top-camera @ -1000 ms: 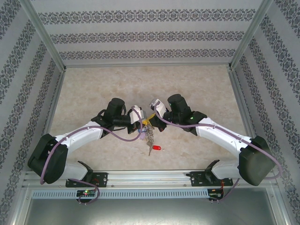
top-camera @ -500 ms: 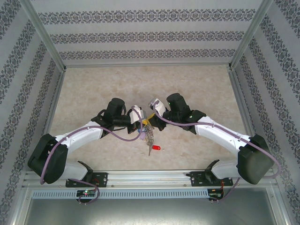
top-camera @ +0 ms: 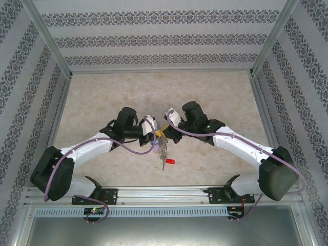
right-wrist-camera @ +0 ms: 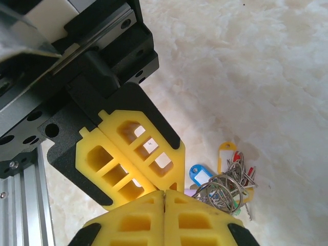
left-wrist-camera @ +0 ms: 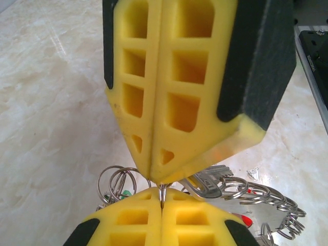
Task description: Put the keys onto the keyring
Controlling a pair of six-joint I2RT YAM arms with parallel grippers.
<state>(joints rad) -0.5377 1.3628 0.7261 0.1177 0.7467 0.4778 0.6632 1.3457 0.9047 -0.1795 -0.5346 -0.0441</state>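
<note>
The keyring (top-camera: pixel 163 147) hangs as a bunch of small rings, keys and tags between the two arms. My left gripper (left-wrist-camera: pixel 162 201) is shut on a thin wire of the keyring (left-wrist-camera: pixel 162 193). My right gripper (right-wrist-camera: pixel 164 195) is shut too, and its fingertips (left-wrist-camera: pixel 154 171) meet the left ones at that wire. They clamp it. A silver key (left-wrist-camera: pixel 211 184) and a red tag (left-wrist-camera: pixel 246 221) lie behind the jaws. The bunch (right-wrist-camera: pixel 225 188) carries a blue tag (right-wrist-camera: pixel 198 174) and a yellow tag (right-wrist-camera: pixel 227 153). A red tag (top-camera: pixel 170 162) marks its low end.
The pale marble tabletop (top-camera: pixel 102 97) stretches behind and to both sides of the arms. Patterned walls with metal posts (top-camera: pixel 262 46) close in the table. An aluminium rail (top-camera: pixel 164 192) runs along the near edge by the arm bases.
The right arm has edged slightly to the left. Both grippers and the hanging bunch stay in nearly the same place.
</note>
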